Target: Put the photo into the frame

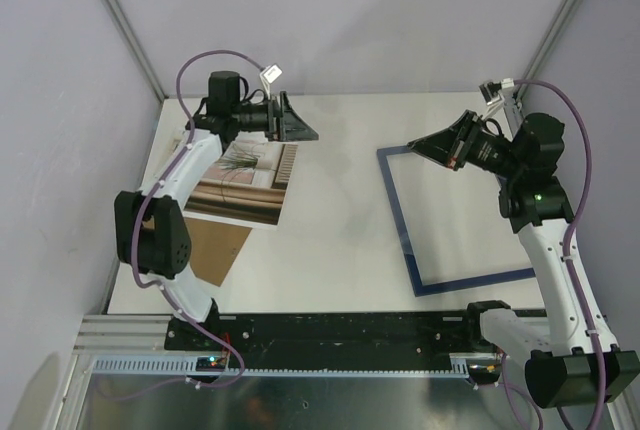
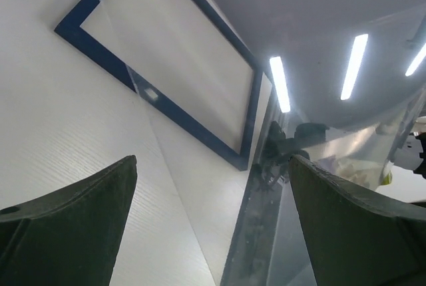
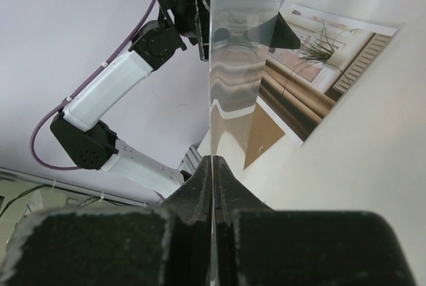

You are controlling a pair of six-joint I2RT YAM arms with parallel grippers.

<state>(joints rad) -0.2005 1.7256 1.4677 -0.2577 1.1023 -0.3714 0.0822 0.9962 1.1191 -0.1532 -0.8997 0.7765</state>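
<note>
The photo (image 1: 245, 182), plant print up, lies on the table at the left; it also shows in the right wrist view (image 3: 333, 53). The navy frame (image 1: 400, 220) lies flat at the right and shows in the left wrist view (image 2: 193, 133). My right gripper (image 1: 425, 145) is shut on the edge of a clear pane (image 3: 229, 66) and holds it roughly level above the frame's far left corner. My left gripper (image 1: 300, 128) is open above the photo's far corner. The pane's far edge (image 2: 249, 219) stands between its fingers, apart from both.
A brown cardboard backing board (image 1: 215, 250) lies partly under the photo's near edge, beside the left arm's base. The left arm (image 3: 113, 86) shows beside the pane. White walls close the table at the back and sides.
</note>
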